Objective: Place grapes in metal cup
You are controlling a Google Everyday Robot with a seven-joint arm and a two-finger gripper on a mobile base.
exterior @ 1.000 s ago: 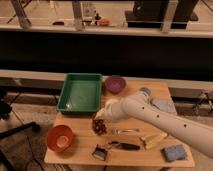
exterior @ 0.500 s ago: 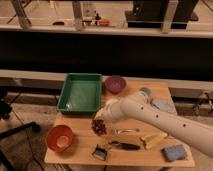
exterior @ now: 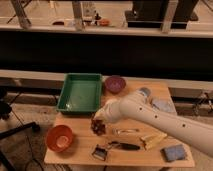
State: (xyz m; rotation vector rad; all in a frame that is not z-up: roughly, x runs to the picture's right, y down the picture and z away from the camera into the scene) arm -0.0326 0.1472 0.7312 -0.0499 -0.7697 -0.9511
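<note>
Gripper [exterior: 98, 121] over grapes [exterior: 98, 128], at 5 o'clock from green tray [exterior: 80, 93]; grip state cannot be told.

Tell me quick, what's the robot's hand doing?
Gripper: over the small bunch of dark red-purple grapes, on the wooden table.

wooden table [exterior: 80, 150], green tray [exterior: 80, 93], orange bowl [exterior: 59, 138]

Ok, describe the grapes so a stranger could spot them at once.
Start at the green tray at the back left of the wooden table. Just in front of its near right corner, at the gripper on the white arm, sits the grapes. It is a dark red, knobbly cluster, unlike the smooth purple bowl and orange bowl.
</note>
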